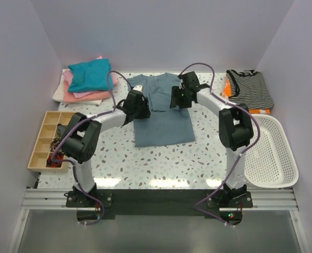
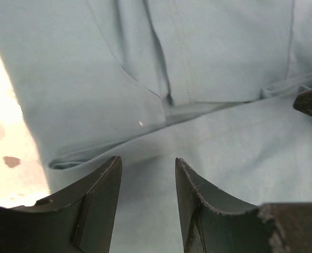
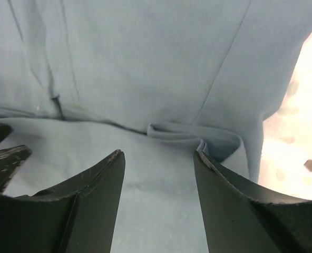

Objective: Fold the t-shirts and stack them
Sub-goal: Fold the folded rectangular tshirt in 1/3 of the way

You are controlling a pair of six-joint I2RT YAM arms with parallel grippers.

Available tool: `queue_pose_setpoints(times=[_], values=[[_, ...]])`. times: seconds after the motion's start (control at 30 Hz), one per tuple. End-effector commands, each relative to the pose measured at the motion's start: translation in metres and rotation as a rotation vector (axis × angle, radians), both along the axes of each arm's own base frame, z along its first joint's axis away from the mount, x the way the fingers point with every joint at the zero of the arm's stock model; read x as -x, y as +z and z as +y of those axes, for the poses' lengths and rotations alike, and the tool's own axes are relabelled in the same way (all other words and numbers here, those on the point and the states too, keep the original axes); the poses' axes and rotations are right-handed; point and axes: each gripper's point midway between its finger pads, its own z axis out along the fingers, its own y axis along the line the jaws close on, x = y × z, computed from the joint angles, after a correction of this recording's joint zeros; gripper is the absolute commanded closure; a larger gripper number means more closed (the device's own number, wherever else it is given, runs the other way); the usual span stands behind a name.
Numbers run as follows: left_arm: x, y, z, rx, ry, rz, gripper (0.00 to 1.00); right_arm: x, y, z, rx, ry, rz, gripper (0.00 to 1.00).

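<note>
Arm bases [image 1: 156, 197] at 6 o'clock on the near edge of the speckled counter [image 1: 161, 168]. Compartment tray [image 1: 40, 139] at 9 o'clock with small dark bits in its near cells. White basket [image 1: 274, 153] at 3 o'clock.

Blue shirt [image 1: 164, 126] is at centre, flat on the counter, hem toward 6 and neck toward 12. The lower half is smooth. The upper half has flaps folded in over the body, with creases and a seam showing in both wrist views.

Left gripper [image 2: 148, 161] is over the shirt's 10 o'clock part, close to the left edge of the cloth — jaws partly apart, nothing clamped, cloth lying flat under the gap. Right gripper [image 3: 158, 154] is over the 2 o'clock part, close to the right edge — jaws also apart, nothing between them. I cannot tell whether the tips touch the cloth. Each wrist view catches the other gripper's tip at the frame edge, so the two are near each other but apart.

Far side, 11 o'clock: a folded stack with the teal shirt [image 1: 90, 74] on top, the pink shirt [image 1: 85, 96] under it and the white shirt [image 1: 61, 92] at the bottom. At 1 o'clock a striped garment [image 1: 251, 87] lies on orange cloth [image 1: 228, 87].
</note>
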Motion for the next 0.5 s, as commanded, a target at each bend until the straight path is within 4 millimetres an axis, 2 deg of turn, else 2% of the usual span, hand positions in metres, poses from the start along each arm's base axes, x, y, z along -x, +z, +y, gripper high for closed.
queue_pose_setpoints(times=[0.0,0.03,0.07,0.1,0.13,0.17,0.2,0.23,0.27,0.33,0.37,0.4,0.43,0.47], values=[[-0.029,0.025,0.020,-0.062,0.063,-0.109,0.49,-0.026,0.022,-0.013,0.069,-0.023,-0.105,0.40],[-0.028,0.028,0.024,-0.074,0.073,-0.112,0.48,-0.030,0.034,-0.023,0.099,-0.045,-0.136,0.40],[-0.028,0.038,0.028,-0.080,0.081,-0.134,0.47,-0.028,0.038,-0.027,0.108,-0.052,-0.148,0.40],[-0.023,0.038,0.035,-0.105,0.098,-0.121,0.47,-0.028,0.042,-0.034,0.134,-0.071,-0.161,0.39],[-0.019,0.040,0.040,-0.116,0.110,-0.119,0.46,-0.027,0.058,-0.042,0.141,-0.079,-0.192,0.39],[-0.017,0.055,0.043,-0.106,0.118,-0.147,0.45,-0.021,0.057,-0.049,0.160,-0.094,-0.186,0.39],[-0.013,0.058,0.047,-0.110,0.128,-0.151,0.45,-0.018,0.060,-0.056,0.175,-0.107,-0.189,0.39],[-0.004,0.055,0.051,-0.113,0.132,-0.138,0.44,-0.014,0.077,-0.063,0.183,-0.130,-0.218,0.39],[0.001,0.066,0.053,-0.098,0.137,-0.152,0.43,-0.005,0.072,-0.069,0.200,-0.141,-0.205,0.39],[0.018,0.057,0.058,-0.095,0.132,-0.118,0.42,0.006,0.076,-0.077,0.213,-0.166,-0.203,0.38],[0.025,0.062,0.060,-0.076,0.138,-0.120,0.42,0.020,0.074,-0.083,0.227,-0.171,-0.182,0.38],[0.032,0.062,0.056,-0.050,0.115,-0.110,0.41,0.028,0.071,-0.083,0.223,-0.161,-0.163,0.38],[0.046,0.047,0.059,-0.053,0.103,-0.074,0.41,0.035,0.069,-0.080,0.207,-0.143,-0.146,0.38],[0.053,0.051,0.059,-0.024,0.104,-0.076,0.41,0.051,0.057,-0.076,0.184,-0.114,-0.091,0.38]])
